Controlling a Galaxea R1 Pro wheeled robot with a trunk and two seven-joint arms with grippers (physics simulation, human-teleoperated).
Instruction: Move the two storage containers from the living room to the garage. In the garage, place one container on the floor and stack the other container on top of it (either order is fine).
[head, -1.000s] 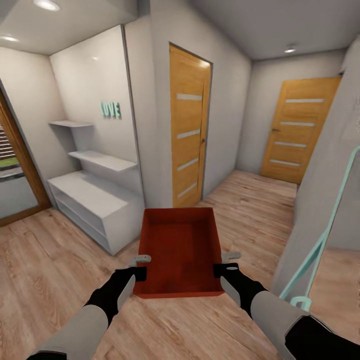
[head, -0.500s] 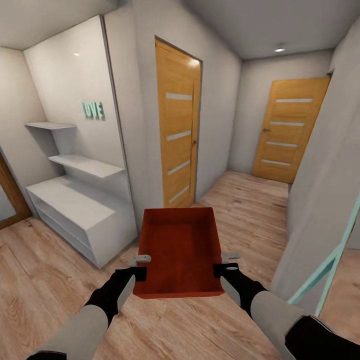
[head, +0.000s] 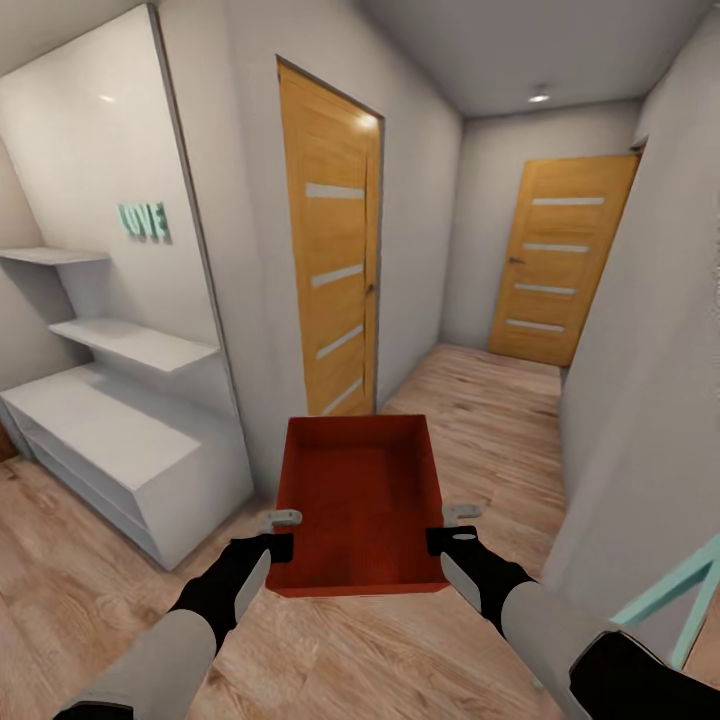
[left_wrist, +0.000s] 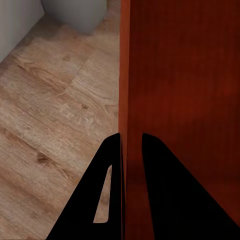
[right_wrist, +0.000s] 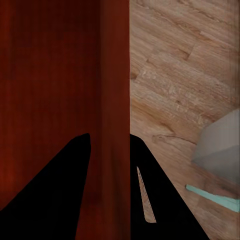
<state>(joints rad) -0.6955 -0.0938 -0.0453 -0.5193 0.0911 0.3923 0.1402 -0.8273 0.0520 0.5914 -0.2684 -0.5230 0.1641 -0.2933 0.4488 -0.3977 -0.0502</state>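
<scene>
- An orange-red storage container (head: 360, 500), an open-top bin that looks empty, is carried in front of the robot's chest, above a light wood plank floor (head: 480, 420).
- The bin's long axis points straight ahead, away from the robot, down a hallway. Its short near wall faces the robot.
- The left gripper (head: 281, 532) grips the bin's left long wall near the close corner. In the left wrist view, its two dark fingers (left_wrist: 107, 165) sit one on each side of that wall, pressed onto it (left_wrist: 131, 150).
- The right gripper (head: 449, 527) grips the right long wall at the matching spot. In the right wrist view, the fingers (right_wrist: 75, 165) likewise straddle the wall and pinch it (right_wrist: 114, 145).
- Both arms hold the bin symmetrically, so neither is nearer; the bin lies between the two grippers.
- Outward from the bin: a wooden door with frosted strips (head: 330, 280) is ahead on the left, set in a white wall.
- A second, similar door (head: 560, 260) closes the far end of the hallway, ahead and slightly right of the bin's long axis.
- A white shelf unit (head: 120, 440) stands to the left, with teal letters (head: 143, 220) on the wall above it.
- A pale teal frame (head: 680, 600) leans at lower right.
- Judging by the wood floor, the garage is not reached; the bin probably needs carrying on with this same two-sided grip.
</scene>
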